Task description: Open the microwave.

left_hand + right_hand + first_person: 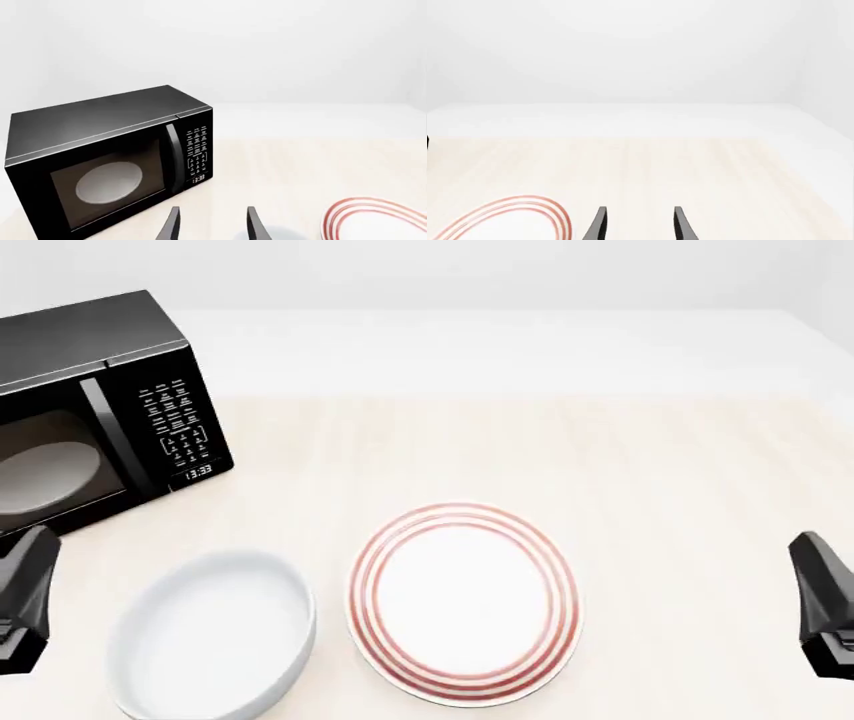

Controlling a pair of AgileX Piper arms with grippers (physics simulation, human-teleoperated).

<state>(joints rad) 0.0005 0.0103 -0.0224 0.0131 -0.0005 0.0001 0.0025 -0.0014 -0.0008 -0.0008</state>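
With the microwave (100,410) standing door-closed at the worktop's (641,470) far left, only the approach is begun (both tools spread, empty), and its bar handle (100,435) must be reached by the left tool (212,225).

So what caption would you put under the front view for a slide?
Closed black microwave at far left, white bowl beside red-rimmed plate, both grippers waiting at the near edge.

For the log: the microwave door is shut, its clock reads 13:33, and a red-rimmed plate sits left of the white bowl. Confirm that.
Wrong on one point: in the front view the plate sits right of the bowl. The microwave details hold.
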